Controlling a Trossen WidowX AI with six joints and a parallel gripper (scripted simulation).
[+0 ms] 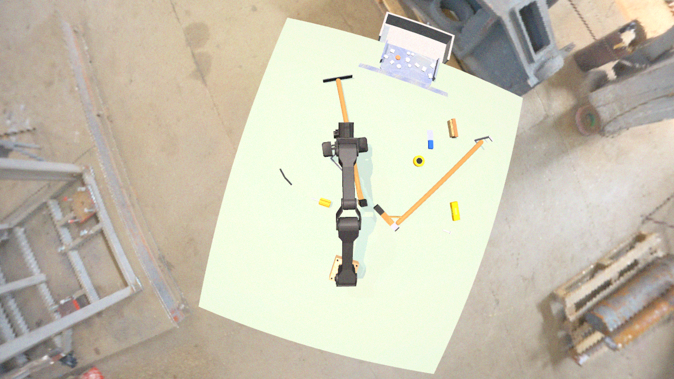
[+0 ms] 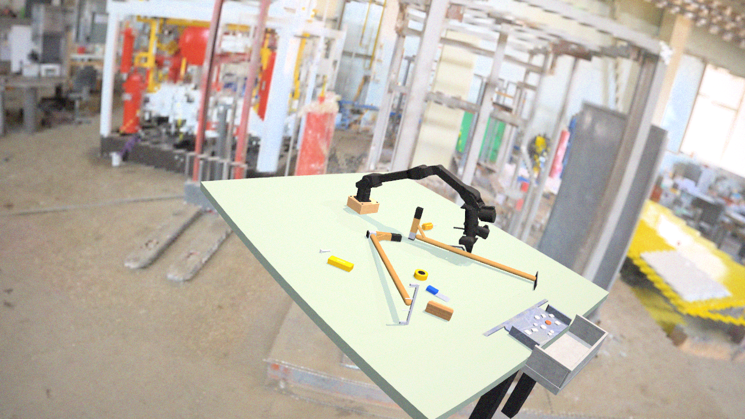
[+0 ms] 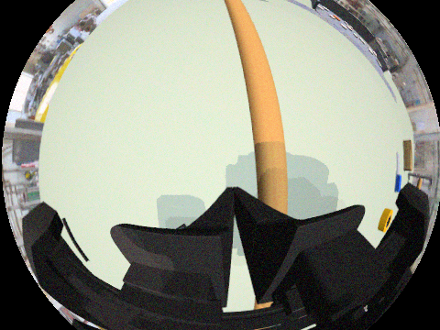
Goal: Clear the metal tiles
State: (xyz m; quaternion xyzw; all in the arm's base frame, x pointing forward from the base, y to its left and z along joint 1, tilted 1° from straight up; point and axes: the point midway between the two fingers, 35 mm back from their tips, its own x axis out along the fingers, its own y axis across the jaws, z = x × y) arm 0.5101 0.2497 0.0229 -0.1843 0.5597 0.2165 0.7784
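Note:
The long scraper lies on the table, its orange handle running away from the arm to a wide black blade. My gripper is shut and empty, pointing down low over the table, its tips just beside the handle in the wrist view. Arm parts hide the fingertips in the top view. Several pale tiles and an orange tile lie on the steel plate. The catch box at its far end shows no tiles inside.
A second long-handled tool with a toothed head lies to the right. Near it are a yellow roll, a blue-handled tool, a brown block and a yellow block. A yellow-handled screwdriver lies left of the arm.

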